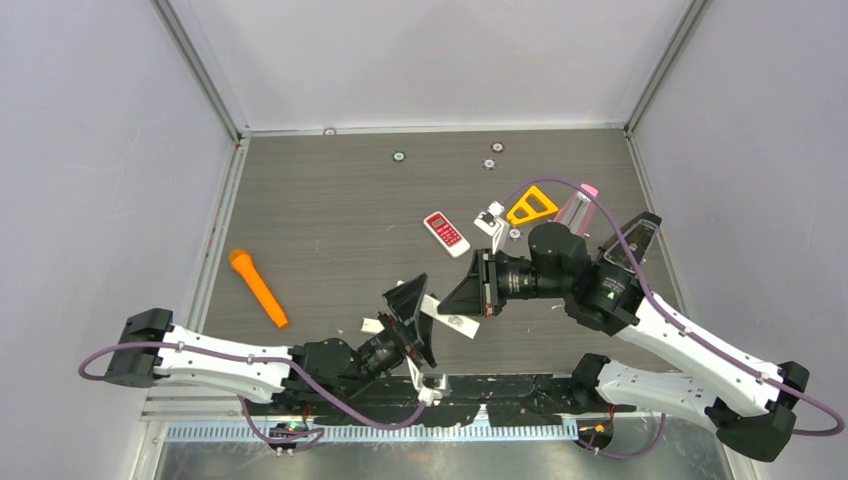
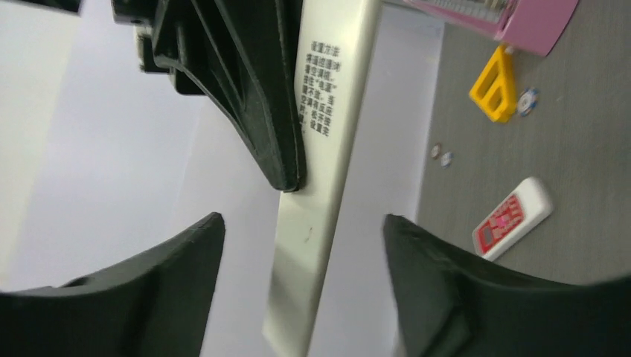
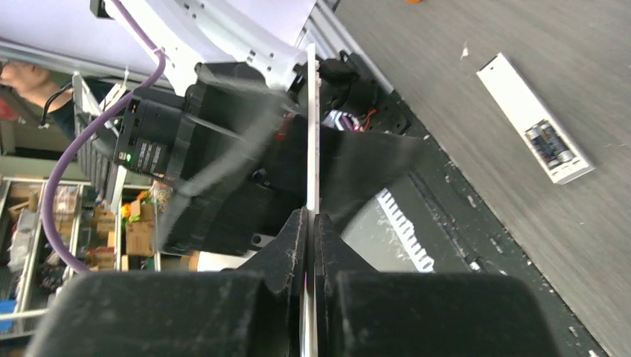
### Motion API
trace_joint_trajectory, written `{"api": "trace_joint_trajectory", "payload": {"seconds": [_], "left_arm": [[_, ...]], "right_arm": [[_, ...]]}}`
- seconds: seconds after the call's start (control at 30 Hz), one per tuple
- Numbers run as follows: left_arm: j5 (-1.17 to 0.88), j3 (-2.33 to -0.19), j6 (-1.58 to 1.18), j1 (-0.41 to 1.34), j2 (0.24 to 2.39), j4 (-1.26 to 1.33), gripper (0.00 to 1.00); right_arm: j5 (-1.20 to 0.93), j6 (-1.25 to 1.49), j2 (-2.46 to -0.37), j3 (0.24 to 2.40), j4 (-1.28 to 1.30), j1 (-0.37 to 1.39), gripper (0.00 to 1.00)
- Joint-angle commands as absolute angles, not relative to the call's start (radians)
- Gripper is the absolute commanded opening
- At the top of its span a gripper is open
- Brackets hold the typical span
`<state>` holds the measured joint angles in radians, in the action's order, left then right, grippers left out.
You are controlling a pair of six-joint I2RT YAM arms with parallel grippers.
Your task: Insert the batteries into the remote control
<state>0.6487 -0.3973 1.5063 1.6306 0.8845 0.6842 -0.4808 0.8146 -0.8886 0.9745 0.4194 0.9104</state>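
Note:
My right gripper (image 1: pixel 450 306) (image 3: pixel 309 216) is shut on a thin white battery cover (image 1: pixel 455 319) (image 2: pixel 320 186) (image 3: pixel 312 126), held in the air edge-on; it carries a printed label. My left gripper (image 1: pixel 418 322) (image 2: pixel 303 223) is open, its fingers on either side of the cover's free end without touching it. The white remote control (image 3: pixel 521 104) lies on the table near the front edge with its compartment open. Two dark batteries (image 3: pixel 551 145) sit side by side inside it. From above the remote is mostly hidden under the left gripper.
A small red-and-white remote (image 1: pixel 445 233) (image 2: pixel 512 217) lies mid-table. An orange cone-ended stick (image 1: pixel 258 288) lies at the left. A yellow triangle (image 1: pixel 531 206) (image 2: pixel 495 85) and a pink object (image 2: pixel 521 18) sit at the back right, with small round discs (image 1: pixel 398 156) near the back edge.

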Motion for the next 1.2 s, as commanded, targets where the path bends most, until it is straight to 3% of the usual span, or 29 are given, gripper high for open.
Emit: {"api": "trace_joint_trajectory", "payload": {"seconds": [0.0, 0.23, 0.47, 0.67, 0.87, 1.03, 1.17], "left_arm": [[0.706, -0.471, 1.357, 1.629, 0.9, 0.694, 0.98], [0.762, -0.531, 1.063, 1.631, 0.848, 0.549, 1.0], [0.719, -0.621, 0.627, 1.631, 0.714, 0.228, 1.0], [0.771, -0.853, 0.168, 1.621, 0.729, -0.088, 1.0], [0.547, -0.924, -0.38, 1.513, 0.726, -0.12, 1.0], [0.126, -0.872, -0.749, 1.254, 0.745, -0.012, 0.95], [-0.084, -0.834, -0.937, 1.172, 0.817, 0.156, 0.89]], "right_arm": [[-0.499, 0.865, -0.871, 0.968, 0.316, 0.929, 0.05], [-0.292, 0.923, -0.811, 0.943, 0.318, 0.914, 0.05], [0.005, 0.915, -0.735, 0.929, 0.404, 0.904, 0.05], [0.251, 0.988, -0.649, 0.842, 0.373, 0.904, 0.05], [0.375, 1.051, -0.57, 0.754, 0.231, 0.904, 0.05], [0.357, 1.022, -0.556, 0.727, 0.145, 0.904, 0.05], [0.322, 1.007, -0.555, 0.713, 0.079, 0.903, 0.05]]}}
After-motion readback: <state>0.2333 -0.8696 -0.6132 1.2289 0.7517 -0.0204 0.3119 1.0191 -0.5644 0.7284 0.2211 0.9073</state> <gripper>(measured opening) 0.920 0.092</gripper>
